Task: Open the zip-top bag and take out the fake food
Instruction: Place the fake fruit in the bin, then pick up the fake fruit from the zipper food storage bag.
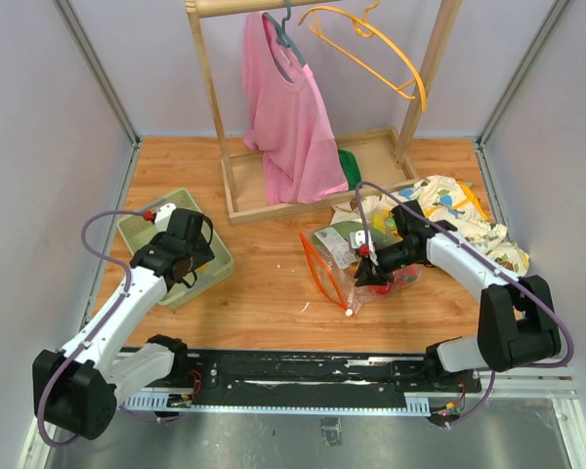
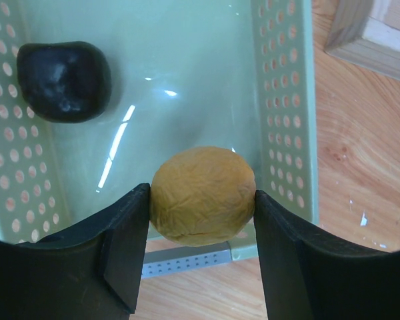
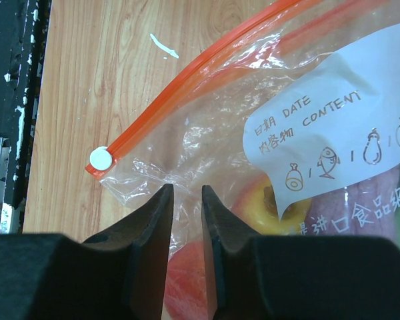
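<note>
My left gripper (image 1: 183,256) is shut on a round peach-orange fake food piece (image 2: 201,193), held over the near end of the pale green tray (image 1: 140,231). A dark purple piece (image 2: 63,80) lies in the tray (image 2: 280,100). The zip-top bag (image 1: 334,256) lies mid-table, its orange zipper strip (image 3: 187,73) gaping with the white slider (image 3: 101,158) at one end. My right gripper (image 1: 367,270) is empty, its jaws part open just above the bag. Inside are a red piece (image 3: 187,280) and a yellow-red piece (image 3: 263,200) below the white label (image 3: 333,127).
A wooden rack (image 1: 303,200) with a pink shirt (image 1: 288,117) and a yellow hanger (image 1: 371,44) stands at the back. A dinosaur-print cloth (image 1: 459,220) lies right of the bag, under my right arm. A green item (image 1: 349,166) sits on the rack base.
</note>
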You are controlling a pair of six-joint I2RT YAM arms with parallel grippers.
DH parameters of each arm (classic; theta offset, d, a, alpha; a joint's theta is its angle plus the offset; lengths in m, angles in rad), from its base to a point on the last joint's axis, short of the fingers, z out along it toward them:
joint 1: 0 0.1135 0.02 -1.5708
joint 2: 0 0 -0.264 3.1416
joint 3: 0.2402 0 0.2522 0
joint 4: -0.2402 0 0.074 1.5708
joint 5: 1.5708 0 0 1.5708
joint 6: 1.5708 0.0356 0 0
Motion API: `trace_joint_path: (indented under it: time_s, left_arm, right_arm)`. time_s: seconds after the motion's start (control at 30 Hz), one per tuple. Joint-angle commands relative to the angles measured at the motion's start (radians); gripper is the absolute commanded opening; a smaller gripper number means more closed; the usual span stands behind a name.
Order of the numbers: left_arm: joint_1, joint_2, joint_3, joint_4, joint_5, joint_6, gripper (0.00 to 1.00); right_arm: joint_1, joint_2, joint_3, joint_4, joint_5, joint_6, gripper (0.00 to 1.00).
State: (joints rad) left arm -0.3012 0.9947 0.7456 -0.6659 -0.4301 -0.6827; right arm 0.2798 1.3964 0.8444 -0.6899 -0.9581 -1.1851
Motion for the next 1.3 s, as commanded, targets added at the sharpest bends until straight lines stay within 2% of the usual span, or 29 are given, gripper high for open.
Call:
trace_joint_path:
  time_s: [0.0,0.13,0.23,0.57,0.97,1.13,1.27]
  left_arm:
    - [0.013,0.033,-0.006,-0.011,-0.098,-0.107,0.34]
    - [0.013,0.069,0.011,-0.053,-0.144,-0.167,0.85]
    - [0.013,0.082,0.022,-0.06,-0.141,-0.182,0.99]
    - [0.013,-0.022,0.027,0.029,0.009,-0.137,0.99]
    - [0.013,-0.227,-0.101,0.343,0.423,-0.082,0.98]
    - [0.013,-0.239,-0.148,0.487,0.607,-0.084,0.87]
    - [0.009,-0.227,-0.219,0.681,0.775,-0.142,0.67]
  right_arm:
    - [-0.011,-0.022,0.01,-0.028,-0.014,0.01,0.26]
    - [-0.011,-0.026,0.007,-0.025,-0.013,0.012,0.29]
    - [-0.011,-0.032,0.005,-0.023,-0.017,0.012,0.31]
    - [-0.01,-0.052,0.001,-0.024,-0.027,0.014,0.36]
    - [-0.012,-0.084,0.02,-0.086,-0.055,-0.025,0.39]
    - [-0.03,-0.109,0.046,-0.146,-0.035,-0.073,0.39]
    - [-0.075,-0.118,0.089,-0.237,-0.022,-0.156,0.4]
